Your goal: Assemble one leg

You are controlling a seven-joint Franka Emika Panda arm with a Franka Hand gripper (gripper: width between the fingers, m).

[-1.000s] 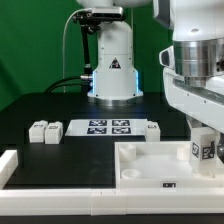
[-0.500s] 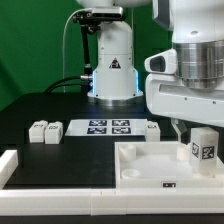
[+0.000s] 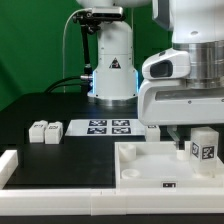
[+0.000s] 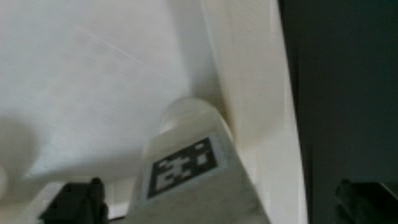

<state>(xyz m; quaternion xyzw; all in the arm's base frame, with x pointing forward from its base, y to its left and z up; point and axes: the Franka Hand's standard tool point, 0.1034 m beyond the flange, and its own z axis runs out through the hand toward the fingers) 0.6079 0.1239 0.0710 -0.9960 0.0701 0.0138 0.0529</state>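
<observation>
A green backdrop (image 3: 30, 50) fills the back of the room. A black table (image 3: 40, 105) runs across the middle of the exterior view. The white arm (image 3: 190, 70) bulks over the upper right of the frame, and its round base (image 3: 112, 65) stands at the top centre.

A big flat white panel (image 3: 150, 165) with raised edges lies in the lower right. A white ledge (image 3: 60, 195) runs along the bottom and turns up at the lower left. The marker board (image 3: 108, 126) lies flat at the centre.

The leg (image 3: 203, 147) stands upright on the panel at the right edge of the frame, its tag facing the camera, just below the arm. In the wrist view it sits against the panel's raised edge.

Two small white blocks (image 3: 45, 131) sit side by side at the middle left. A third block (image 3: 152, 128) lies just right of the marker board.

The gripper (image 4: 222, 197) is spread wide. Its dark fingertips (image 4: 80, 197) stand well apart on either side of the leg and grasp nothing.
</observation>
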